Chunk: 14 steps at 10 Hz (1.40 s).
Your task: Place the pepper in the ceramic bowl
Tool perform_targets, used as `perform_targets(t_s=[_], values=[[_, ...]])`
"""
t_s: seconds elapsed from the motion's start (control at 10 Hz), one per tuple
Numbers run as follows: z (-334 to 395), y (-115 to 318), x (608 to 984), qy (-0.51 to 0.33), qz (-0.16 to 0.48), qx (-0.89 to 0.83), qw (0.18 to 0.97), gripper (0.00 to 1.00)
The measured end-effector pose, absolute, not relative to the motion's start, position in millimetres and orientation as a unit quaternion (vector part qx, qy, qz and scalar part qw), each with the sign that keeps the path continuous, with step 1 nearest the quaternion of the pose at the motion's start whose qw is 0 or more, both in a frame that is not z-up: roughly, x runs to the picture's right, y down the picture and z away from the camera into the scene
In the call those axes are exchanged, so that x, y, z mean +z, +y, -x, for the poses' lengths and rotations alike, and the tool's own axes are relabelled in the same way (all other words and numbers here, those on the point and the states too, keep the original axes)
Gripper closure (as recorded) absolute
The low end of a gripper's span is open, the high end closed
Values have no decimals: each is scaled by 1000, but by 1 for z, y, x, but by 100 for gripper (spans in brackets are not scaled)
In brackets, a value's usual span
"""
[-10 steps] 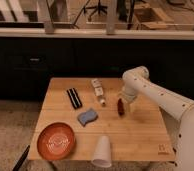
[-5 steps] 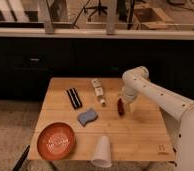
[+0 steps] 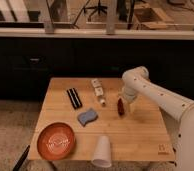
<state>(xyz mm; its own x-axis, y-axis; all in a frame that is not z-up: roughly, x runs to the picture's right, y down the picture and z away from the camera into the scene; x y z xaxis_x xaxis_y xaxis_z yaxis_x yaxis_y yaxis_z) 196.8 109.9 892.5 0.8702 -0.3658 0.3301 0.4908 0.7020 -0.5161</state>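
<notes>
The gripper (image 3: 125, 105) looks like smooth white plastic. It hangs just over the pepper (image 3: 120, 107), which is dark red and shiny. The table (image 3: 140, 135) under the gripper is pale wood, smooth and matt. Far to the gripper's left, nearer the camera, the ceramic bowl (image 3: 56, 140) looks glazed and a little glossy. The cup (image 3: 102, 150) looks like matt white plastic.

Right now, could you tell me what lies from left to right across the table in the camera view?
Ceramic bowl, black oblong item, blue sponge, pepper, with the gripper hanging right at the pepper.
</notes>
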Motion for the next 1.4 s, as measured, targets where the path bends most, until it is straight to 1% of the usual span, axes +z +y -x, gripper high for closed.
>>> perform_targets(t_s=[1.4], values=[[-197, 109, 892, -104, 307, -245, 914, 20]])
